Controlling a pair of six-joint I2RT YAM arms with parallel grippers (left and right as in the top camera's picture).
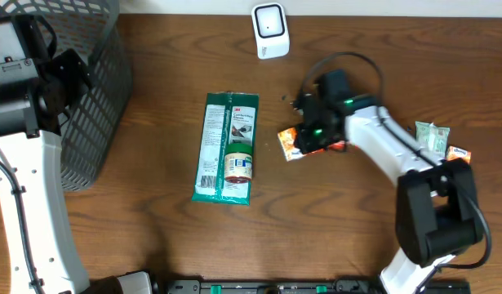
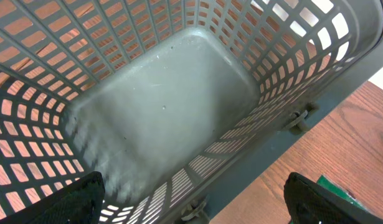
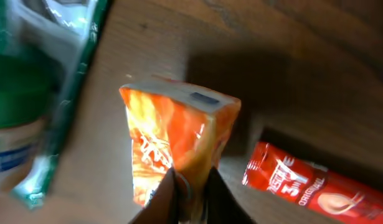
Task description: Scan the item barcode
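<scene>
The orange packet [image 3: 179,134] lies right of the table's middle. Its lower edge is pinched between the narrow fingers of the right gripper [image 3: 190,196], which is closed on it and touches nothing else. A red stick packet [image 3: 309,186] lies just beside it on the right, partly under the arm in the overhead view. To the left, the long green package [image 1: 226,147] lies flat with its length running near to far. A strip of bare wood separates it from the orange packet. The white scanner [image 1: 269,30] stands at the far edge, well apart from the packet, with open table between them. Near the right edge lie two more small packets, one green and white [image 1: 433,135] and one orange [image 1: 458,153], close beside the right arm's upper link.

The table [image 1: 153,212] is dark brown wood, and its widest bare stretches are the near left part and the far right corner. The grey mesh basket [image 1: 95,90] fills the far left corner, its rim close to the table's far edge.

The left gripper [image 2: 200,196] hangs above the basket's mouth. Its fingers are spread as wide as the wrist view shows and hold nothing, and the basket floor beneath them is plain grey.
</scene>
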